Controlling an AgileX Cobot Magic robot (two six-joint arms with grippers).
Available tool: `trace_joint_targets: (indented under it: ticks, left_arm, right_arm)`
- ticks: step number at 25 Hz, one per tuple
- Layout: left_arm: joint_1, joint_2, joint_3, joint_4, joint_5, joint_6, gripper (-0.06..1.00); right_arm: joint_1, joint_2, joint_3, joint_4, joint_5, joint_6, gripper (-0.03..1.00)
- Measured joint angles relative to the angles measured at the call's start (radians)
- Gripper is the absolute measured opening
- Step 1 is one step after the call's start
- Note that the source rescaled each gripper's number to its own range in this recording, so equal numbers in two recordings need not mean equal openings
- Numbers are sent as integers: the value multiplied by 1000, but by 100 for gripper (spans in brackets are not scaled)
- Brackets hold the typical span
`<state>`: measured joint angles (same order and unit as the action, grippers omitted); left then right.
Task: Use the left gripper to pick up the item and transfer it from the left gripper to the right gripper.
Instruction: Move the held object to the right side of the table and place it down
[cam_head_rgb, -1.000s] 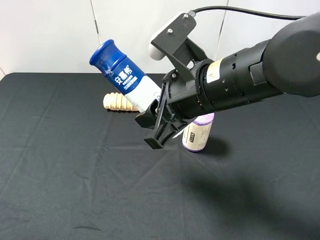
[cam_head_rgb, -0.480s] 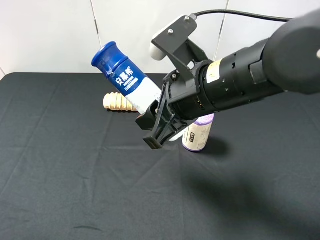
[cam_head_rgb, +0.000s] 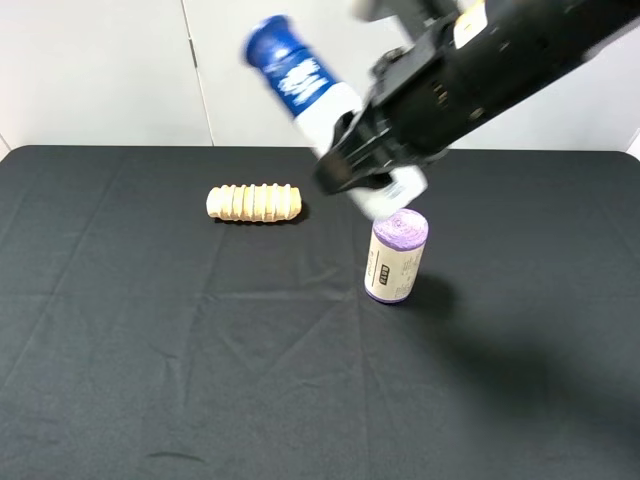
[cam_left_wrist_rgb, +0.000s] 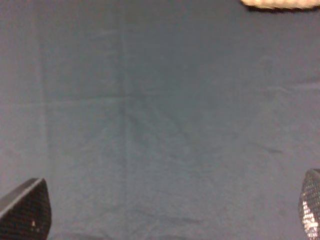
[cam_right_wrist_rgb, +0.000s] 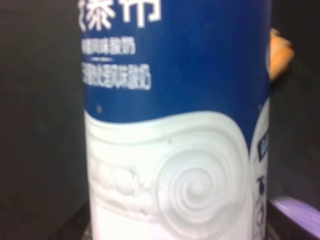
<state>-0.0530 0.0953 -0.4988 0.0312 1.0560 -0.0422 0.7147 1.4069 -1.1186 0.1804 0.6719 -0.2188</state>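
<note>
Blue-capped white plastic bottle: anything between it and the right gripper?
Nothing visible. The right gripper holds the slim white plastic bottle with the blue cap tilted in the air. The purple-topped cream roll stands below it and the ridged tan log lies further left, both apart from the bottle.

One bottle (cam_head_rgb: 298, 82), one log (cam_head_rgb: 254, 202) — one roll (cam_head_rgb: 396, 257)

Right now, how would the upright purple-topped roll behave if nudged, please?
The purple-topped roll stands on a narrow end, so a nudge would probably tip it. Being cylindrical, it would then likely roll across the cloth.
</note>
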Motion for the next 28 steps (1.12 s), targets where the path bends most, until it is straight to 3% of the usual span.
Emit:
trace_joint_targets:
  ticks: [5, 16, 28]
  left_arm:
    - [82, -20, 0, 0, 0, 0, 100]
    - [92, -98, 0, 2, 2, 0, 100]
    - [92, -98, 0, 3, 2, 0, 100]
  right_arm:
    - [-170, 0, -11, -54, 84, 74, 1]
    - [-521, 50, -15, -84, 172, 89, 1]
    - [-549, 263, -16, -87, 159, 61, 1]
